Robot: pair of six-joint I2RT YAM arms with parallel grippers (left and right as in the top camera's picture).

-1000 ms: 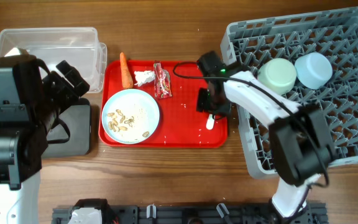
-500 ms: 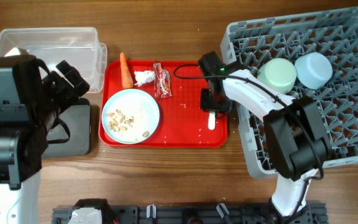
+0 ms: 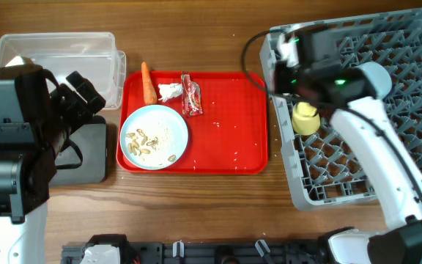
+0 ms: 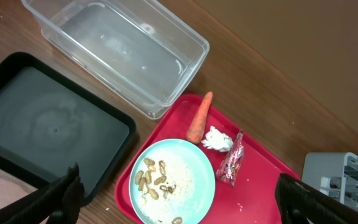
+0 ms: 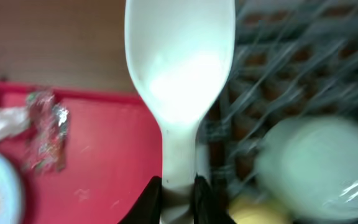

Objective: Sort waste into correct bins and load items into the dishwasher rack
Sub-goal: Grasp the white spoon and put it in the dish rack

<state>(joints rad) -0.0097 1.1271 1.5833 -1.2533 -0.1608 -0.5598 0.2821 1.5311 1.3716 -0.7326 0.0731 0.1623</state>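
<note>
Our right pincer [image 5: 179,196] is pinching the thin handle of the white plastic spoon [image 5: 179,68], its fingers [image 5: 153,198] pressed tight against it and the spoon's bowl sticking out ahead. From overhead we are seeing this arm hanging over the left rim of the large square grey plastic lattice rack [image 3: 357,154], which is filling the right edge of the bench up to the far right corner.

We are judging the grip to be the weak point: with so little handle between the fingers, the spoon could be swivelling or slipping as it goes down. It could also be catching on a peg, dropping through the lattice, or knocking the small yellow cup [image 3: 305,117] and the blurred pale blue-green bowl [image 5: 316,162] just beside it.

Our left pincer [image 4: 178,180] is hanging with its fingers spread wide and nothing between them.

The waste is lying on the red serving tray [image 3: 233,125] mid-bench:
- orange carrot [image 3: 148,82]
- crumpled white tissue [image 3: 169,92]
- red snack wrapper [image 3: 191,95]
- beige food scraps [image 3: 141,139] on the round pale blue plate [image 3: 173,128]

The clear rectangular plastic tub [image 4: 117,56] is sitting at the far left corner, the shallow black rectangular tray [image 4: 42,124] along the left edge.

The brown wood-grain bench [image 3: 196,198] is looking flat and dry; of the room beyond it we are seeing nothing
</note>
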